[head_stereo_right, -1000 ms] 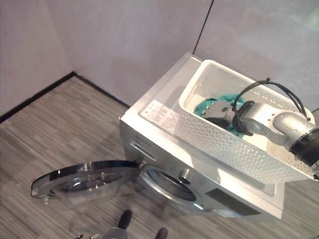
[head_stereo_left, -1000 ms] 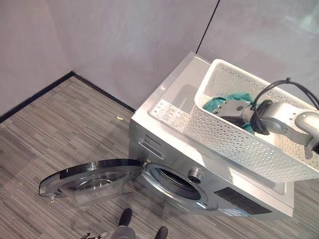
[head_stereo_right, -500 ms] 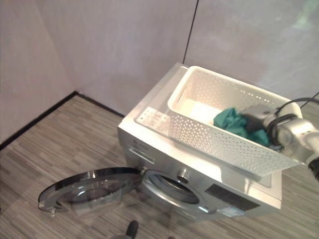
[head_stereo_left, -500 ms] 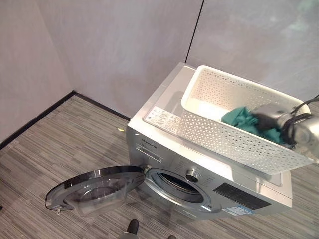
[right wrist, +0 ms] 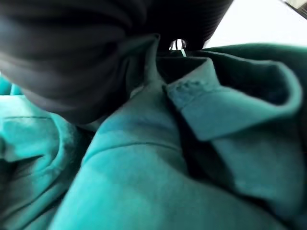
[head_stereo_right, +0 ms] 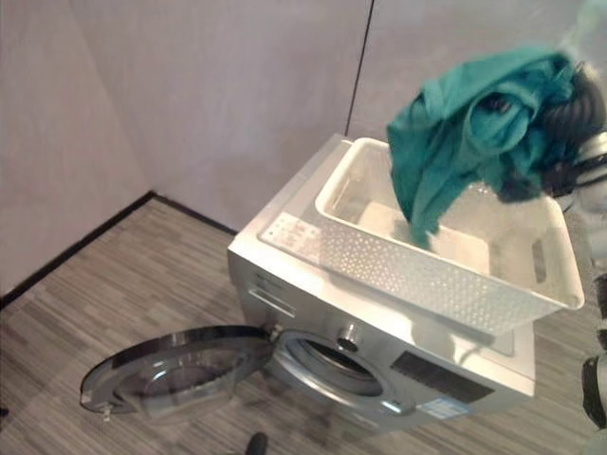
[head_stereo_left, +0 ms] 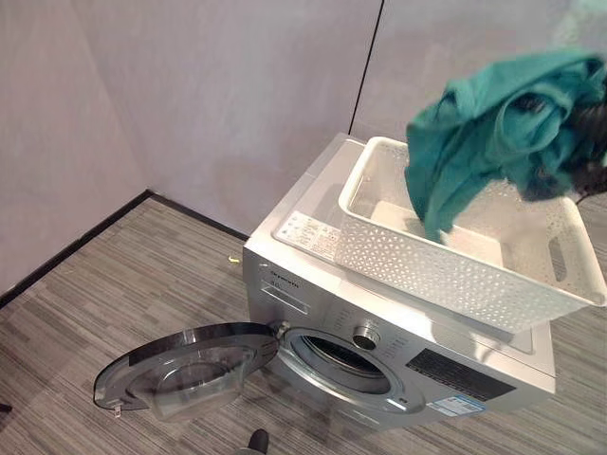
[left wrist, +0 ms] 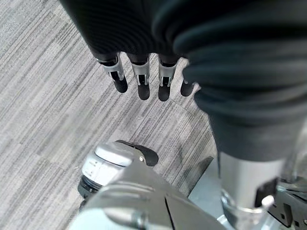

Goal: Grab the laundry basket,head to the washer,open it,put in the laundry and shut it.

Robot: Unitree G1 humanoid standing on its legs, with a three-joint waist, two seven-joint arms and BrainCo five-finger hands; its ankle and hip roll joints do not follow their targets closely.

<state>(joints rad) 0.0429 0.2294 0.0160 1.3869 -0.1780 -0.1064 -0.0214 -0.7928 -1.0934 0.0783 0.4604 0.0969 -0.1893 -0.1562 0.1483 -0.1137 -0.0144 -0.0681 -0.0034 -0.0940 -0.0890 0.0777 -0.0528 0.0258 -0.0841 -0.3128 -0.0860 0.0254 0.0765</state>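
Observation:
A white perforated laundry basket point(head_stereo_left: 427, 270) stands on top of the silver washer point(head_stereo_left: 303, 284). The washer's round door point(head_stereo_left: 185, 365) hangs wide open to the left, and the drum opening point(head_stereo_left: 341, 358) is exposed. My right hand point(head_stereo_right: 574, 114) is raised high above the basket at the upper right. It is shut on a teal garment point(head_stereo_left: 474, 142), which bunches round it and dangles down into the basket. Close up, the same garment point(right wrist: 168, 167) wraps my fingers. My left hand point(left wrist: 139, 76) hangs low over the floor, with straight fingers holding nothing.
Plain walls meet in a corner behind the washer, with a black skirting line point(head_stereo_left: 76, 246) along the striped grey floor point(head_stereo_left: 114, 294). A small object point(head_stereo_left: 233, 258) lies on the floor by the wall. The open door juts out low over the floor, left of the washer.
My right hand has risen out of the basket, lifting the teal garment high above it. The camera has shifted slightly, while the washer, door and basket stay put.

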